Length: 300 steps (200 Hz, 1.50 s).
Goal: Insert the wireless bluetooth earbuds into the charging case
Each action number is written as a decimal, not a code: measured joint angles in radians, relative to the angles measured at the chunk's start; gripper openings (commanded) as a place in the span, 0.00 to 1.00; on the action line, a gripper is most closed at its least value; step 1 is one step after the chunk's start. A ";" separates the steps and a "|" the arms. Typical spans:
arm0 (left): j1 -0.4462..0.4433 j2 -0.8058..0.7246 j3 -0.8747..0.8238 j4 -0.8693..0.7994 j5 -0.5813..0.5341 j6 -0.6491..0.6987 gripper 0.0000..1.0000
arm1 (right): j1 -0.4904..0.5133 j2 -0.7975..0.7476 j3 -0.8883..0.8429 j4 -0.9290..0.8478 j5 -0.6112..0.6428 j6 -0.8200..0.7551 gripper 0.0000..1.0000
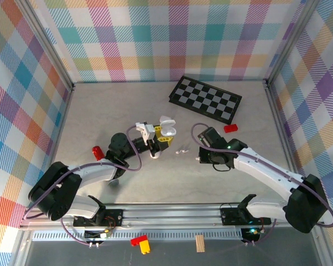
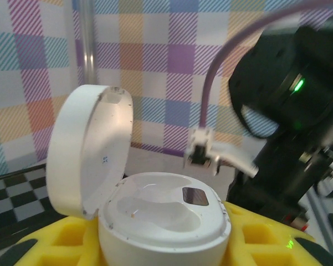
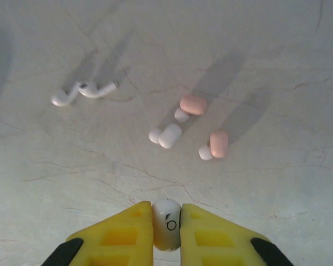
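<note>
The white charging case (image 2: 163, 224) stands with its lid (image 2: 86, 152) swung open to the left, and both moulded wells look bare. My left gripper (image 2: 163, 249) is shut on the case, a yellow finger (image 2: 263, 238) on each side. From above, the case (image 1: 168, 131) is held up near the table's middle. My right gripper (image 3: 167, 219) is shut on one white earbud (image 3: 166, 224) above the table. Loose earbuds lie ahead of it: a white stemmed pair (image 3: 83, 91), a white one (image 3: 169, 136) and two pink ones (image 3: 194, 104) (image 3: 219, 143). From above, the right gripper (image 1: 199, 157) sits just right of the white stemmed pair.
A black-and-white chessboard (image 1: 206, 98) lies at the back right, with a small red block (image 1: 230, 128) near its corner. Another red object (image 1: 97, 151) rests just behind the left forearm. The right arm's black wrist (image 2: 288, 105) looms close to the case's right side.
</note>
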State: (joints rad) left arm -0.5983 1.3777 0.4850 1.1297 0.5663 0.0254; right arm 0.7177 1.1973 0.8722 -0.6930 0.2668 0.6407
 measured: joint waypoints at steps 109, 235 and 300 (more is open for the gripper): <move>0.000 0.055 -0.005 -0.002 -0.053 0.083 0.37 | 0.056 -0.066 0.216 0.069 -0.115 -0.094 0.14; 0.000 0.074 -0.005 0.006 -0.056 0.107 0.37 | 0.140 0.237 0.511 0.126 -0.188 -0.229 0.15; 0.000 0.074 -0.005 0.006 -0.063 0.106 0.37 | 0.148 0.249 0.512 0.123 -0.198 -0.231 0.15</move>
State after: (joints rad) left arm -0.5983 1.4521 0.4801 1.1358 0.5030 0.1318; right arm 0.8654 1.4467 1.3842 -0.5697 0.0692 0.4095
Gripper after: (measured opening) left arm 0.368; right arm 0.148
